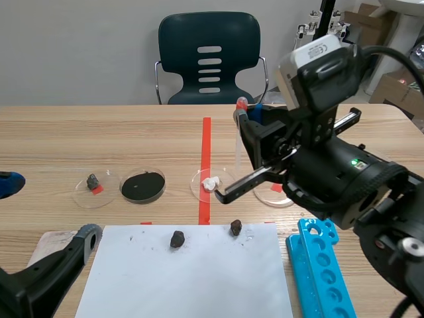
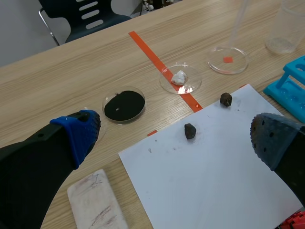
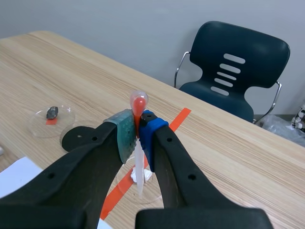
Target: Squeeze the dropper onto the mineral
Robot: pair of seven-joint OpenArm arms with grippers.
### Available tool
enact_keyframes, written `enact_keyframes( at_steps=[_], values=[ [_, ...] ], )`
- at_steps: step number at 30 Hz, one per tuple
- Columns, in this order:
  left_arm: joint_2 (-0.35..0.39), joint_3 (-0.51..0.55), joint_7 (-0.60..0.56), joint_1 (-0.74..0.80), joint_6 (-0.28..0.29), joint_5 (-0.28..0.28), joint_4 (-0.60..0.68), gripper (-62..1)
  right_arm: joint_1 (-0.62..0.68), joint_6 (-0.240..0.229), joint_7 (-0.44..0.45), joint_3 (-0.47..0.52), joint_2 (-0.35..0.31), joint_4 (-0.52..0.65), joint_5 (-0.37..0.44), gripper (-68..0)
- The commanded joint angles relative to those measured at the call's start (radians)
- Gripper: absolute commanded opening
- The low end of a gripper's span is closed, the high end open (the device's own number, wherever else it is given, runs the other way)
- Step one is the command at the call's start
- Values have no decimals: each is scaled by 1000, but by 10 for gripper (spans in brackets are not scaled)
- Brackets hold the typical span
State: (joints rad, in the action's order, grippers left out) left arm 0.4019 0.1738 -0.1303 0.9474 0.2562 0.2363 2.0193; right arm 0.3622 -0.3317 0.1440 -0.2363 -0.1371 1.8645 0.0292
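- Squeezing well here means, in my judgement, closing the pads slowly so that only a drop or two falls. The dropper (image 3: 139, 157) should stay upright, with its tip steady above the white mineral (image 1: 211, 183).
- The red top of the bulb stands out above the pads, which press lower down. A pinch at this height may push out little liquid, so a grip slightly higher could work better.
- The right end effector (image 3: 138, 126) is closed on the dropper, with a grey-green pad on one side of the stem and a blue pad on the other.
- The white mineral lies in a clear dish (image 1: 193, 182) on the surface (image 1: 99, 132), below this end effector. In the scene view the tip hangs well above the table, off to the right of the mineral.
- The left end effector (image 2: 175, 136) is open and holds nothing. It hovers to the left of the white paper (image 2: 214, 181), well apart from the dish.
- A dark stone (image 2: 190, 130) rests on the paper and is not under the dropper.
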Motion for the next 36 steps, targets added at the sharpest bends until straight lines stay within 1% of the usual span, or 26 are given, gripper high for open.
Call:
enact_keyframes(
  at_steps=[1,5,7,16,20,36],
  values=[
    [0,6,-11,-1,0,7,4,14,16,2,10,2,-23,37,7,-671],
    [0,6,-11,-1,0,7,4,14,89,4,11,3,-43,103,7,-671],
    [0,6,-11,-1,0,7,4,14,123,18,11,7,-43,126,7,-671],
    [0,6,-11,-1,0,7,4,14,220,18,19,40,-43,200,7,-671],
    [0,6,-11,-1,0,7,4,14,237,18,19,42,-43,205,7,-671],
    [0,6,-11,-1,0,7,4,14,237,18,19,42,-43,205,7,-671]
  ],
)
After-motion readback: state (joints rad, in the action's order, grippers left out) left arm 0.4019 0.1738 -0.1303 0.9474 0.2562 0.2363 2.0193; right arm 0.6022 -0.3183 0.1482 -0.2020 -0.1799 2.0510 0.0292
